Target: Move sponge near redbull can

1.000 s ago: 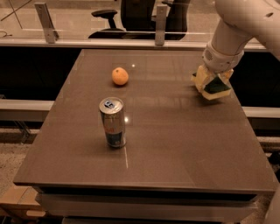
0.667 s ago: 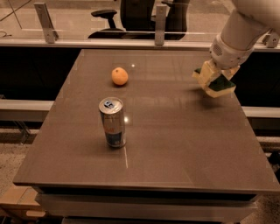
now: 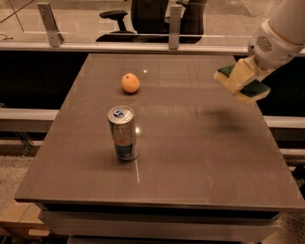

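Change: since the earlier frame I see the pincer (image 3: 243,78) has risen off the desk (image 3: 200,167) and carried the sponge (image 3: 257,88) up with it; before, the sponge was already clamped in the pincer, low down by the far right edge.
Pincer: high at the far right of the scene, clamped on the sponge, its pale fingers pressed against both sides.
Arm: the white arm (image 3: 279,38) comes down from the upper right corner to the pincer.
Sponge: in the air and tilted, with the dark green scouring face showing at either end and yellow foam along its lower edge; it touches nothing but the pincer.
Shadow: a soft dark patch (image 3: 228,119) on the desk below and slightly left of the sponge.
Redbull can: upright on the near left part of the desk (image 3: 123,133), silver top towards me, well apart from the sponge.
Orange fruit: on the desk beyond the can (image 3: 130,82), a little to its right, apart from it.
Background: an office chair (image 3: 143,14) stands behind the far rail.
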`<state>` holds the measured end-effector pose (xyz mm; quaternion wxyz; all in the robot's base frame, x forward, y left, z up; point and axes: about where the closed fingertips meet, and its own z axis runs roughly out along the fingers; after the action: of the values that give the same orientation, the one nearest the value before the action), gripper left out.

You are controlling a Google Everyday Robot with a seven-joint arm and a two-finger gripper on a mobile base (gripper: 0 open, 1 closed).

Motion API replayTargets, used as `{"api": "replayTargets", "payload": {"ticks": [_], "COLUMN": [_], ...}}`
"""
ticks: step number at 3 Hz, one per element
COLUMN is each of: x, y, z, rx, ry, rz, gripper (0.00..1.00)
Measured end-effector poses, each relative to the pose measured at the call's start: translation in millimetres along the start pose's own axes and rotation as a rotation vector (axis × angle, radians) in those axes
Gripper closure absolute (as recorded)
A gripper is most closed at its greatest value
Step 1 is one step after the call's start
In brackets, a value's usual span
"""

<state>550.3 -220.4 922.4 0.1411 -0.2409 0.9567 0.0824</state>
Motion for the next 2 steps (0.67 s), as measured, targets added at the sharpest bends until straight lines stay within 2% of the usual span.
{"api": "replayTargets", "payload": {"ticks": [2], "x": [54.4], "y": [26.8], "z": [-48.3], "rx": [-0.066], "ry": [-0.046], "rz": [-0.104], "gripper": [1.00]}}
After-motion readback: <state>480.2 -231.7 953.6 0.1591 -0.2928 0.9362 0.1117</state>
